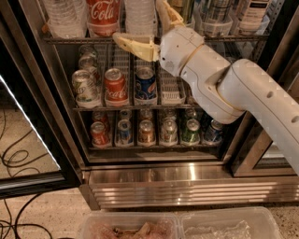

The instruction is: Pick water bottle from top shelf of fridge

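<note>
The fridge (187,184) stands open before me. On its top shelf (74,40) a clear ribbed water bottle (139,14) stands right of the red Coca-Cola bottle (103,14), and a second clear bottle (65,17) stands at the left. Their caps and labels are cut off by the frame's top edge. My gripper (142,25) is open at the top shelf's front. One finger (133,46) reaches left just under the middle water bottle. The other finger (169,13) points up along that bottle's right side. Neither finger visibly grips the bottle.
Cans fill the two lower wire racks, among them a red one (115,85) and a blue one (145,84). More bottles (215,16) stand at the top right. Black cables (18,158) lie on the floor at left. Clear plastic bins (177,226) sit at the bottom.
</note>
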`<state>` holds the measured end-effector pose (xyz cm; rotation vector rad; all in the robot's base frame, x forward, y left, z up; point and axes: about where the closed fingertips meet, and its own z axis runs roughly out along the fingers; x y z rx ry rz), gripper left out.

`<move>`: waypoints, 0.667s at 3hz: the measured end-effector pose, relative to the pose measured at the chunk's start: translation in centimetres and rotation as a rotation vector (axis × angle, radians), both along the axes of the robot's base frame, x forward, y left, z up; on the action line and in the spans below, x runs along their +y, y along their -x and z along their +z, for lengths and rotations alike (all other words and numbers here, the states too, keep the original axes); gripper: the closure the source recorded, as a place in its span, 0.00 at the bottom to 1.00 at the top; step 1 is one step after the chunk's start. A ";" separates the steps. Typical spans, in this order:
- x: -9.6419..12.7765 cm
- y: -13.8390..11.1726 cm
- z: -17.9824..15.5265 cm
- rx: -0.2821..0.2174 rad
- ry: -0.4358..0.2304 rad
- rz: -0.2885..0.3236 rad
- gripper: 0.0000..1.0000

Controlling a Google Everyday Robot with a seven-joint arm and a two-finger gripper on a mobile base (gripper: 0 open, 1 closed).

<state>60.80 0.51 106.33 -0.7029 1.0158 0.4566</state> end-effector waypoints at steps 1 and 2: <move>0.0 0.0 0.0 0.000 0.000 0.000 0.16; 0.0 0.0 0.0 0.000 0.000 0.000 0.34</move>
